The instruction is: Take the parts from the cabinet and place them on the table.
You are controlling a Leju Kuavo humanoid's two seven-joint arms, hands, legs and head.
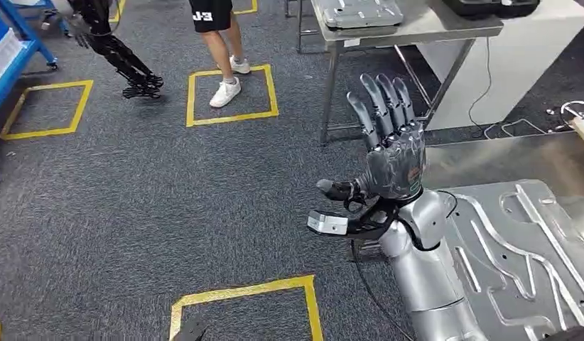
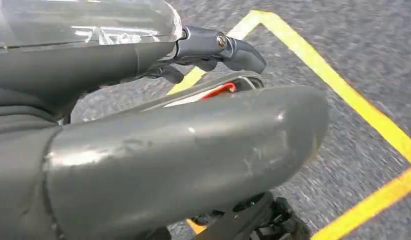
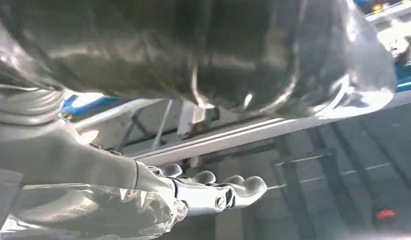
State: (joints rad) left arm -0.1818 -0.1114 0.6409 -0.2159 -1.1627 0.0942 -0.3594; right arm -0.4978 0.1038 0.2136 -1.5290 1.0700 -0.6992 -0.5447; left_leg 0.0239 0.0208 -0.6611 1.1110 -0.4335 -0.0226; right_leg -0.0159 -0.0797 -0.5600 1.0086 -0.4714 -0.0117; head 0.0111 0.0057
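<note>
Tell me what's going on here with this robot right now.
The robot's right hand is raised with its fingers spread, holding nothing. A large metal plate lies at the lower right, beside that arm. Another plate sits on a steel table ahead. A person stands on the carpet by yellow floor squares.

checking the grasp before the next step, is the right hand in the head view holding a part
No, the right hand is raised with its fingers spread and nothing in it, while the metal part lies beside the arm.
</note>
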